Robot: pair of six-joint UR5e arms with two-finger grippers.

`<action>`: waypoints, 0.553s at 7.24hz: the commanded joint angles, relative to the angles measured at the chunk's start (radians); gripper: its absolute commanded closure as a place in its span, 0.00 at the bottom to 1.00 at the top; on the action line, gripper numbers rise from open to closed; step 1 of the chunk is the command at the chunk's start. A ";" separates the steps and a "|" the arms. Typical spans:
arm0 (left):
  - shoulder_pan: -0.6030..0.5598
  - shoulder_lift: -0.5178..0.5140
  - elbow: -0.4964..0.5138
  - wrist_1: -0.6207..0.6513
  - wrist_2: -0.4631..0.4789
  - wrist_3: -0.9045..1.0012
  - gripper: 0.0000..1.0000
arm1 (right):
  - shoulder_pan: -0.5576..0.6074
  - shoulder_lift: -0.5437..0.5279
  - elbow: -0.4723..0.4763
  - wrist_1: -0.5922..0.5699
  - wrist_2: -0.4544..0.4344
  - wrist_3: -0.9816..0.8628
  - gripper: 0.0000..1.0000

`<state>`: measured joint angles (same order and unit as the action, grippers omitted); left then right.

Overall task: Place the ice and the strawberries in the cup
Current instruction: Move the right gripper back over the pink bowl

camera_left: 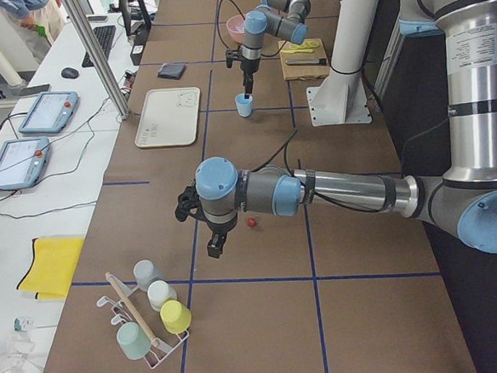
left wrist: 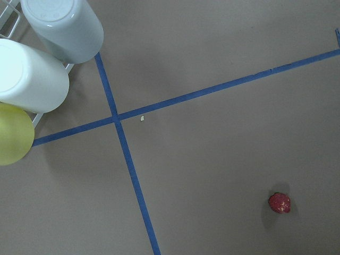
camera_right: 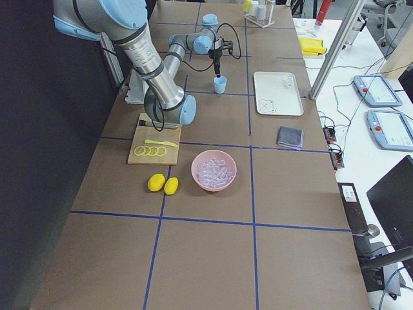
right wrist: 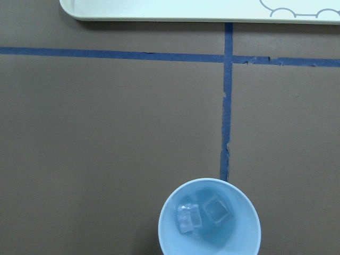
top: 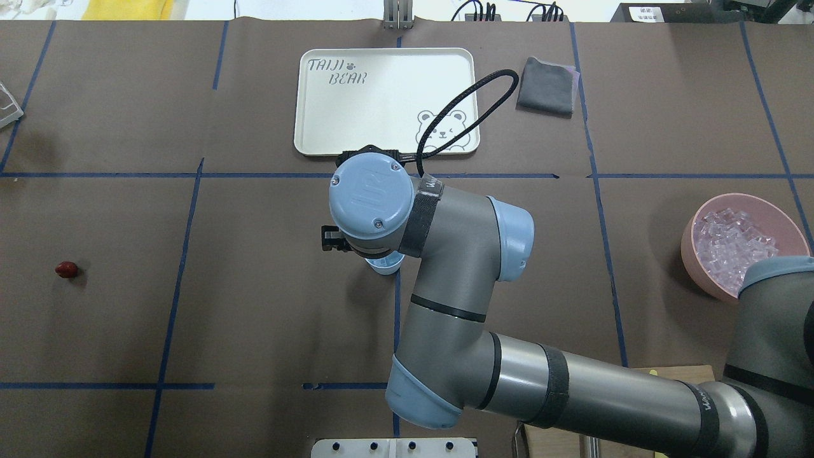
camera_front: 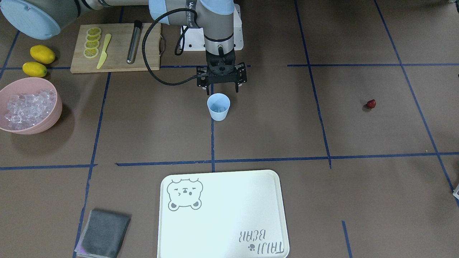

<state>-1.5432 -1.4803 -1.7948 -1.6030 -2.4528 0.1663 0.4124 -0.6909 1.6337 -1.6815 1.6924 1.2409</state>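
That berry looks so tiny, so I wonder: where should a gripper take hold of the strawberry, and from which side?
Across its wider middle, from straight above. The strawberry lies alone on the flat table, nothing beside it, so a downward pinch likely has room on both sides.

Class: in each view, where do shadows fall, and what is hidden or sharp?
Front-facing view: the round pink bowl throws a soft shadow toward the camera; overhead view: the grey right arm hides most of the pale blue plastic cup; right wrist view: two clear ice cubes inside it are sharp.
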 commanded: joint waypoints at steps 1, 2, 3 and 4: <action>0.000 0.000 0.000 0.000 0.000 -0.001 0.00 | 0.022 -0.002 0.001 -0.009 0.012 -0.021 0.01; 0.000 0.002 0.000 0.000 0.000 0.001 0.00 | 0.058 -0.010 0.008 -0.020 0.053 -0.065 0.01; 0.000 0.002 0.000 0.000 0.000 -0.001 0.00 | 0.107 -0.025 0.021 -0.041 0.111 -0.110 0.01; 0.000 0.002 0.000 0.000 0.000 0.001 0.00 | 0.152 -0.094 0.090 -0.046 0.146 -0.182 0.01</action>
<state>-1.5432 -1.4789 -1.7947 -1.6030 -2.4528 0.1664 0.5087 -0.7260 1.6653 -1.7150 1.7873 1.1347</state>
